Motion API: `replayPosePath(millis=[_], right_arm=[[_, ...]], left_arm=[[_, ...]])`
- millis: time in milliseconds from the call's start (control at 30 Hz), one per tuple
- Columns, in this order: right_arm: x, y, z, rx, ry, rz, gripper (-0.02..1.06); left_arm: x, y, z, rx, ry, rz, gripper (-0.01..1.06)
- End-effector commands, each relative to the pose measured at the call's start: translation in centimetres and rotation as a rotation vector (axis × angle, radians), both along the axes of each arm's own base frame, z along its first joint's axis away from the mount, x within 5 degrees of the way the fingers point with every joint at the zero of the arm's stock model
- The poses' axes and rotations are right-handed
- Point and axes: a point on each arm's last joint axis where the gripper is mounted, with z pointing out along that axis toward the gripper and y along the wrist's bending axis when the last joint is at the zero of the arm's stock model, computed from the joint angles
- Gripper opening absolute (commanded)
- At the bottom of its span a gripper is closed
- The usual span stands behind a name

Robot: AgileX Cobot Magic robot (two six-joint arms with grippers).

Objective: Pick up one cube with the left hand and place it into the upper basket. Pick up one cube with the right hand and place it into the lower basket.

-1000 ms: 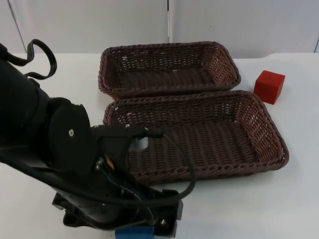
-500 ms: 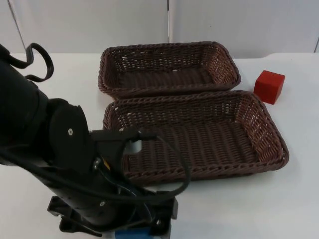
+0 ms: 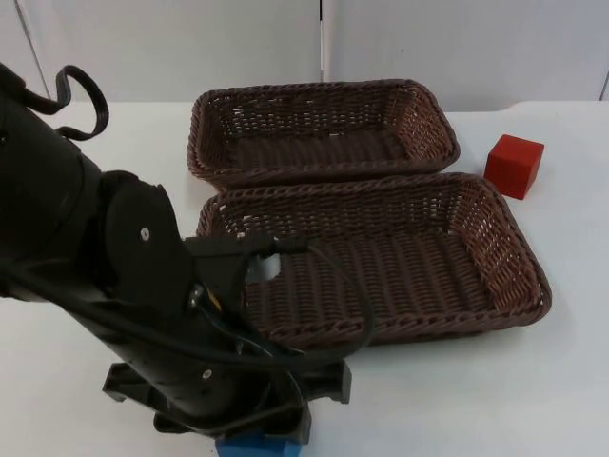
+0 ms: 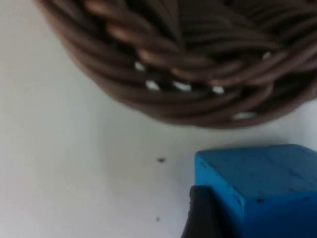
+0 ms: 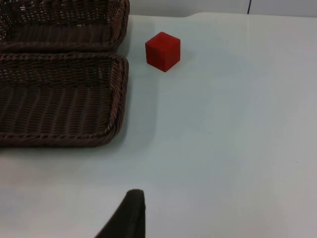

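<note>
Left gripper [image 3: 255,440] at tabletop's near edge, fingers clamped on small blue wooden cube [image 4: 257,186]; right gripper [image 5: 130,218] waits, fingers open

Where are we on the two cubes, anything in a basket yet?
Nothing is placed: upper basket and lower basket hold no cube. In hand: the left gripper is down at the blue cube on the table, a fingertip against it. Left: lifting it into the upper basket, then the red cube, which sits untouched beside the baskets.
</note>
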Motion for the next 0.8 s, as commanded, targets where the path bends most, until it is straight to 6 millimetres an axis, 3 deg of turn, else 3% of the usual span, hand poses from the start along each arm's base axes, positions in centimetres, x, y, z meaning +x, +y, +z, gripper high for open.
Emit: replayPosePath(millis=[0, 200, 367, 767], right_arm=[[0.0, 0.0, 0.0, -0.004, -0.006, -0.006, 1.05], [0.0, 0.0, 0.0, -0.004, -0.006, -0.006, 1.05], [0.0, 0.0, 0.0, -0.004, -0.006, -0.006, 1.05], [0.0, 0.0, 0.0, -0.004, -0.006, -0.006, 1.05]], left_arm=[[-0.2, 0.0, 0.5, -0.009, 0.024, 0.001, 0.00], [-0.6, 0.1, 1.7, -0.017, 0.038, -0.035, 0.00], [-0.9, 0.1, 3.9, -0.059, 0.009, -0.049, 0.00], [-2.0, 0.9, 11.6, -0.211, -0.221, -0.138, 0.00]])
